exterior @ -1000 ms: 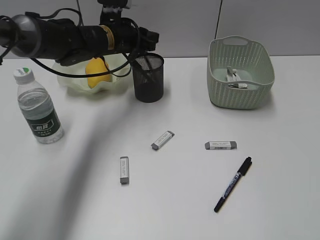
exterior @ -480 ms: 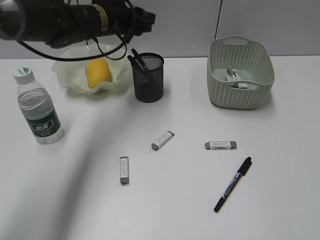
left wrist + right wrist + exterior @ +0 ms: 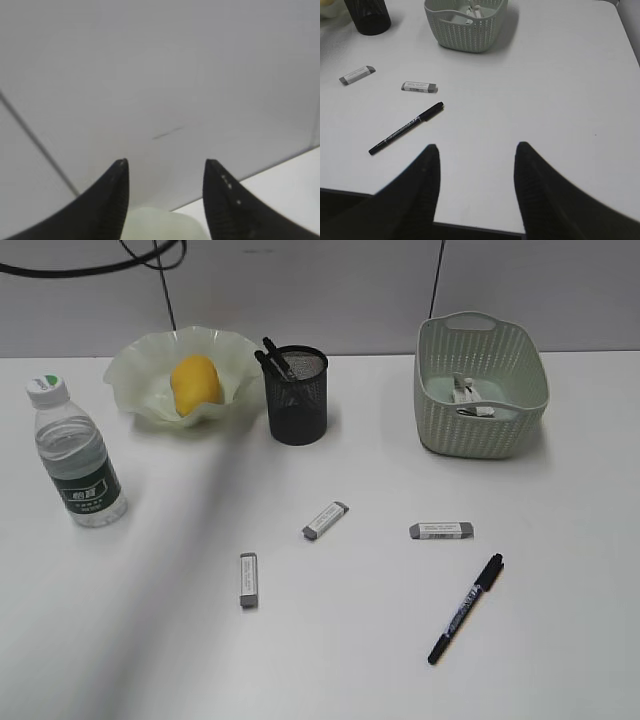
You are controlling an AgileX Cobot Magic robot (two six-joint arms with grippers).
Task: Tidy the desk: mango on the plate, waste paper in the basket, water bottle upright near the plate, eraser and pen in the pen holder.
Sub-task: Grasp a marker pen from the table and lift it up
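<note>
The yellow mango [image 3: 195,378] lies in the wavy pale green plate [image 3: 135,370]. The water bottle [image 3: 80,455] stands upright to the plate's left. A pen [image 3: 270,353] leans in the black mesh pen holder [image 3: 297,400]. Waste paper [image 3: 468,398] lies in the basket [image 3: 480,390]. Three erasers [image 3: 325,520] [image 3: 441,530] [image 3: 248,580] and a black pen [image 3: 467,608] lie on the desk [image 3: 560,570]. My left gripper [image 3: 165,167] is open and empty, high above the plate's rim [image 3: 160,225], facing the wall. My right gripper [image 3: 476,150] is open and empty over the desk's near edge, in front of the loose pen [image 3: 405,128].
Neither arm shows in the exterior view; only a black cable [image 3: 150,258] hangs at the top left. A grey wall backs the desk. The right wrist view shows the basket [image 3: 465,22], two erasers [image 3: 419,87] [image 3: 356,75] and the pen holder [image 3: 367,15].
The left arm has lifted up and away from the pen holder and plate, out of the exterior view. The pen stays in the holder. The right gripper has not moved.
</note>
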